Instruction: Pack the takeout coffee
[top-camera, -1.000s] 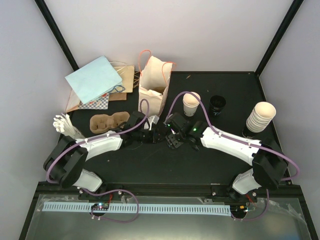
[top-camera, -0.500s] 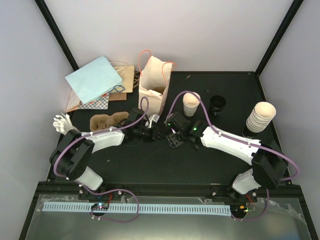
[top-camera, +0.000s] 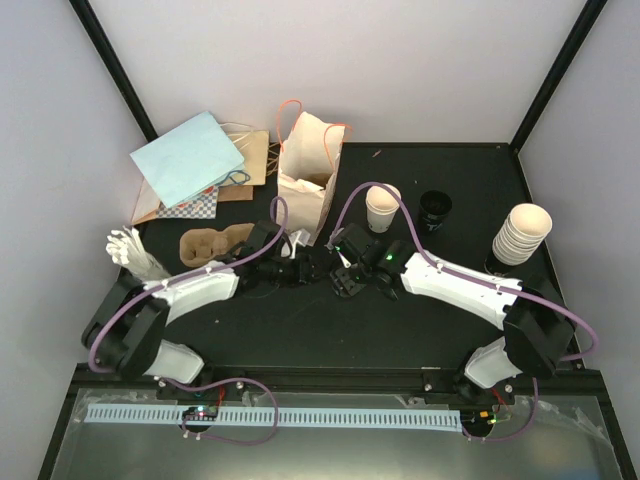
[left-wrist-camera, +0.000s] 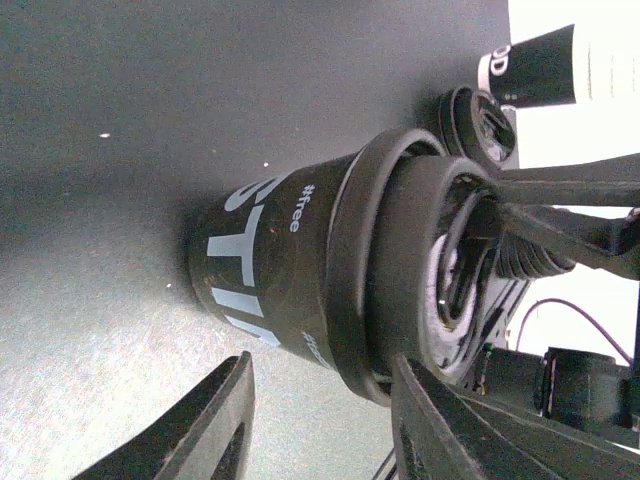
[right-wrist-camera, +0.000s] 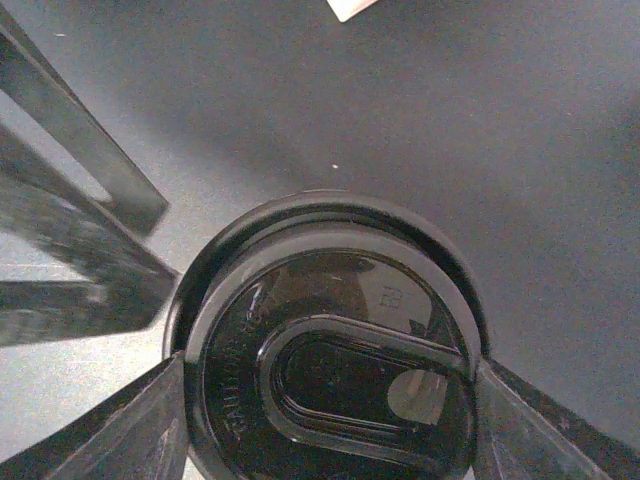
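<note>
Pinching the black lid (right-wrist-camera: 330, 345) of the coffee cup (left-wrist-camera: 265, 265) directly beneath my right gripper (right-wrist-camera: 328, 405), with my left gripper (left-wrist-camera: 322, 378) spread just short of its wall, I risk popping the lid off on lifting.

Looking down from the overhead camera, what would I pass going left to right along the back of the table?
Light blue paper bag → printed cream paper bag with orange handles → single open cream paper cup → small round black object → stack of cream paper cups.
</note>
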